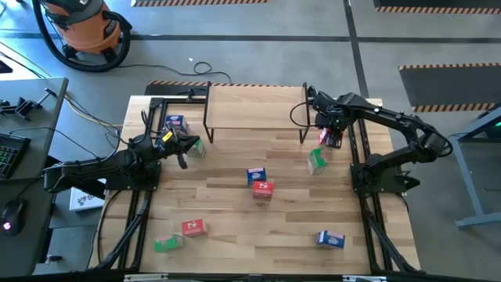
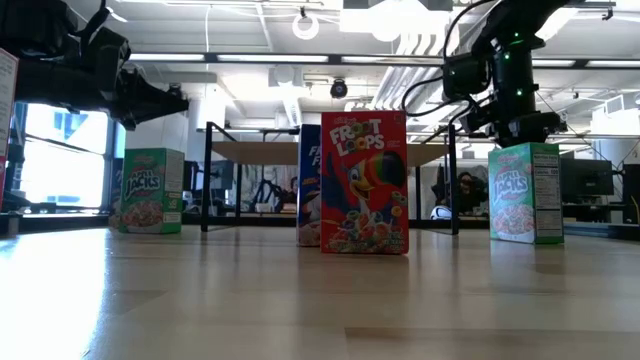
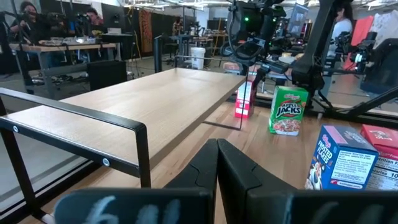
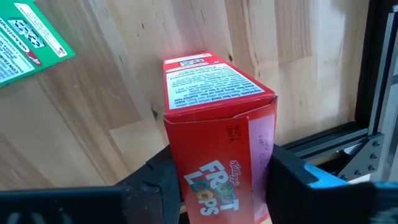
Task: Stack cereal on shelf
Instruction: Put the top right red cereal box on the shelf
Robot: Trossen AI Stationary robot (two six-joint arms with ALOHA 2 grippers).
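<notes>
Cereal — red cardboard box (image 4: 219, 143) pinched between right gripper (image 1: 332, 138) fingers, above the wooden table (image 1: 235, 235) near its right edge, just off the shelf's (image 1: 254, 106) right end. Left gripper (image 1: 185, 146) fingers closed, empty — beside shelf's left legs.

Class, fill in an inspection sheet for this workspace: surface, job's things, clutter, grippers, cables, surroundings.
Surface: wooden table, bare between boxes.
Job's things: shelf holds no cereal; eight boxes scattered on the table, one red box gripped.
Clutter: nothing seen.
Grippers: right gripper shut on the red box beside the shelf; left gripper shut, holding nothing, near the shelf's other end.
Cables: black cable on the floor behind the table.
Surroundings: orange vacuum, keyboard.
</notes>
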